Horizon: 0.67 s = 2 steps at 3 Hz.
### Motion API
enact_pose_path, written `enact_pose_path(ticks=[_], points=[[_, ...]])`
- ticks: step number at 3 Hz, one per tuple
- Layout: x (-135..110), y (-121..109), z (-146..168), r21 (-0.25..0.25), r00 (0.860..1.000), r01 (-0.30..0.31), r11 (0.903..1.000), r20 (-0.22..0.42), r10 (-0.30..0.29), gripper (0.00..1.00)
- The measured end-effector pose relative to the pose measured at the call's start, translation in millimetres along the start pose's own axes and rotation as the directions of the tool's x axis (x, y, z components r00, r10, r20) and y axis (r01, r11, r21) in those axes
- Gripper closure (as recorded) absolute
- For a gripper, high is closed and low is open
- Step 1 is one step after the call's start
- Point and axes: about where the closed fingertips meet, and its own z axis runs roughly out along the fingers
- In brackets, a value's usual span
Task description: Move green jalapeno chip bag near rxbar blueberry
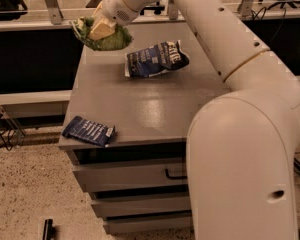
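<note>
Here, at the cabinet's front left corner, the rxbar blueberry lies flat, right at the edge. Above the far left corner, the gripper hangs clear of the grey cabinet top, its fingers clamped on the crumpled green jalapeno chip bag. To the right sits a dark blue chip bag. The risk: the slick foil could slip mid-carry, or a low set-down could nudge the bar off the edge.

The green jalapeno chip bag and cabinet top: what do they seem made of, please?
Green jalapeno chip bag, in the gripper above the far-left corner: crinkled, likely foil film. Cabinet top: smooth grey, soft sheen, perhaps painted metal or laminate.
</note>
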Motion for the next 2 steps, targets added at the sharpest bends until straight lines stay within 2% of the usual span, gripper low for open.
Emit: enact_pose_path(ticks=[1,2], points=[[-9.5,18.4,-4.5,-0.062,1.000,0.021,0.9979,0.017,-0.020,1.00],[-33.9,65.8,-26.9,-0.151,0.996,0.059,0.9868,0.078,-0.047,1.00]])
